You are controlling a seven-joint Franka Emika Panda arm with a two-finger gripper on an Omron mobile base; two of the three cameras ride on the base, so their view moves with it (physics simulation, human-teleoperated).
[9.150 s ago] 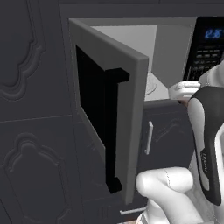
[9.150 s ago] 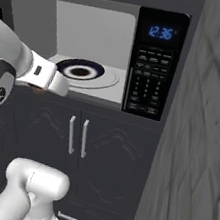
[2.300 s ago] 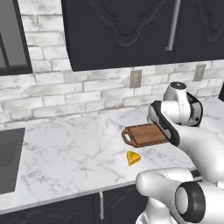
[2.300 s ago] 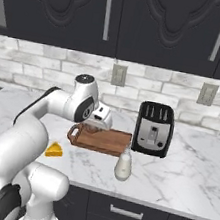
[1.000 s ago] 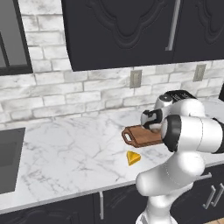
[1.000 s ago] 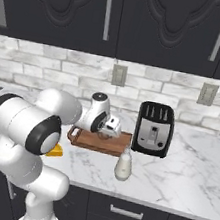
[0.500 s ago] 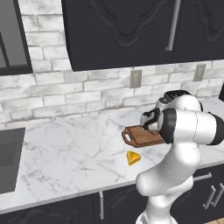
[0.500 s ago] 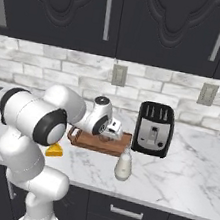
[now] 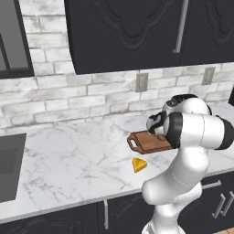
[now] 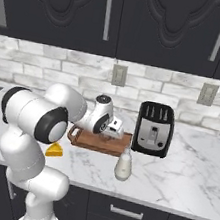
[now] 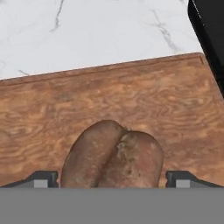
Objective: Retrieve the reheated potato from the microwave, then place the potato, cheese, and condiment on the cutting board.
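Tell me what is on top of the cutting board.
The potato lies on the cutting board, between the open gripper's fingertips. In the base views the arm covers much of the board, hiding the potato.

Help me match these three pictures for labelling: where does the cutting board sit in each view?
Left base view: cutting board right of centre, partly behind the arm, above the cheese.
Right base view: board at centre, left of the toaster.
Hand view: board across the middle, under the potato.
Shared landmark: the toaster.
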